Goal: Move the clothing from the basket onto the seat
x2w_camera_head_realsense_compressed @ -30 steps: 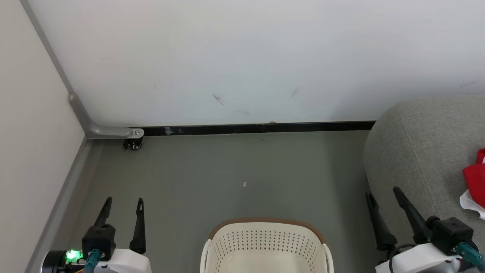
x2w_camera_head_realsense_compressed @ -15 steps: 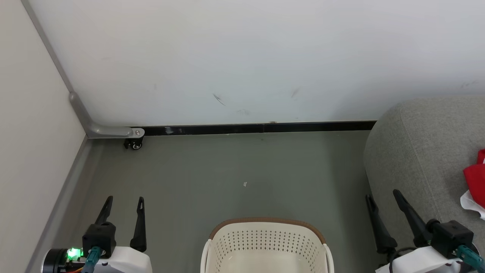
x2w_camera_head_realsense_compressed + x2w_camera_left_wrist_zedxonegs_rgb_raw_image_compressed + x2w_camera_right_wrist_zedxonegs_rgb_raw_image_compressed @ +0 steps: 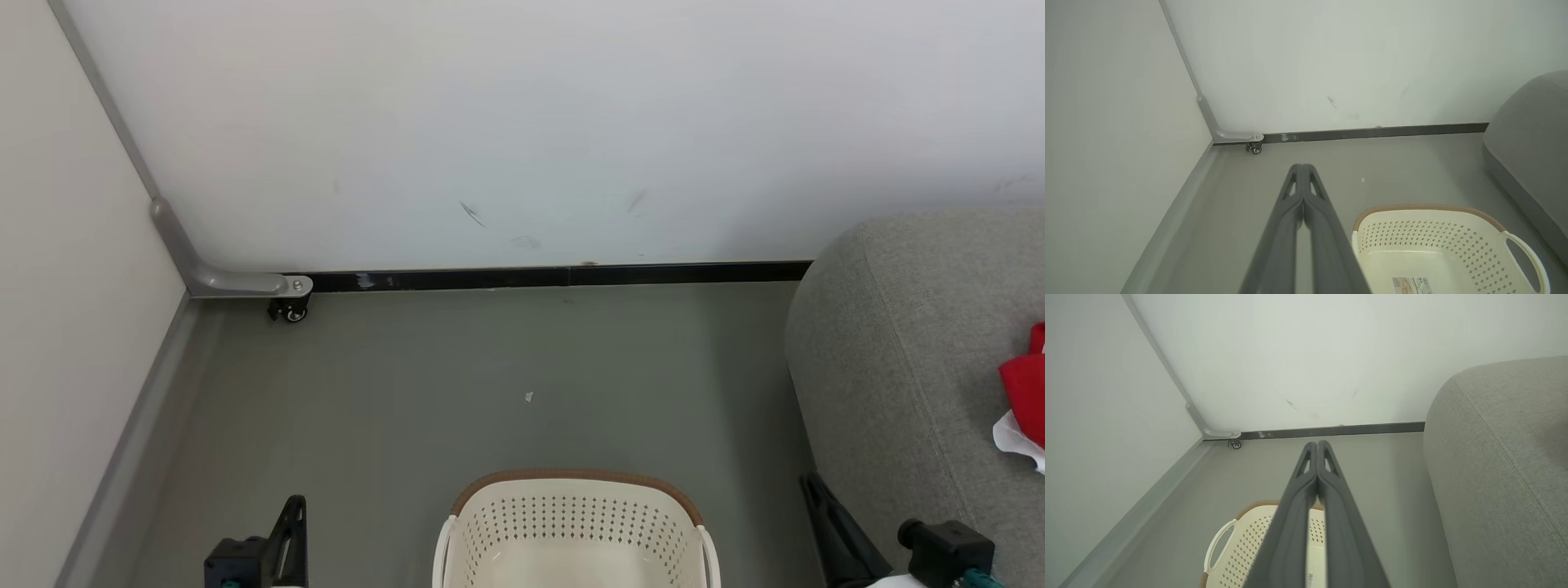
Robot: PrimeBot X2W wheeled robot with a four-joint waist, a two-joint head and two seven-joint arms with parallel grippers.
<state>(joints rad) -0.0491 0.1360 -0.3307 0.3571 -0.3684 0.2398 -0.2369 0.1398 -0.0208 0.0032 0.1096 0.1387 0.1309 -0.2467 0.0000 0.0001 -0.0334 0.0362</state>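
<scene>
A white wall (image 3: 522, 122) stands beyond the basket (image 3: 575, 482), meeting the grey-green floor (image 3: 490, 351) at a dark skirting strip. To the right of the basket, apart from it, rises the seat (image 3: 906, 327), a light-grey upholstered cushion with a rounded corner; the right wrist view brings out its stitched seam at close range. The basket itself, cream with rows of small holes and a brown rim, sits on the floor at the bottom middle of the head view. The head view catches the clothing (image 3: 1024, 388), red with a bit of white, lying on the seat well to the right of the basket; the frame edge cuts it, so how many pieces there are cannot be told. The left claw (image 3: 1302, 167) hangs left of the basket with its two dark fingers pressed together, gripping nothing. The right claw (image 3: 1316, 444) hangs between basket and seat, likewise closed on nothing. A small black caster (image 3: 287, 310) under a grey bracket sits far beyond the basket to its left, in the corner. The left wrist view looks down into the basket to a printed label (image 3: 1410, 283) on its cream bottom. A tiny pale scrap (image 3: 528, 398) lies on the floor just beyond the basket.
</scene>
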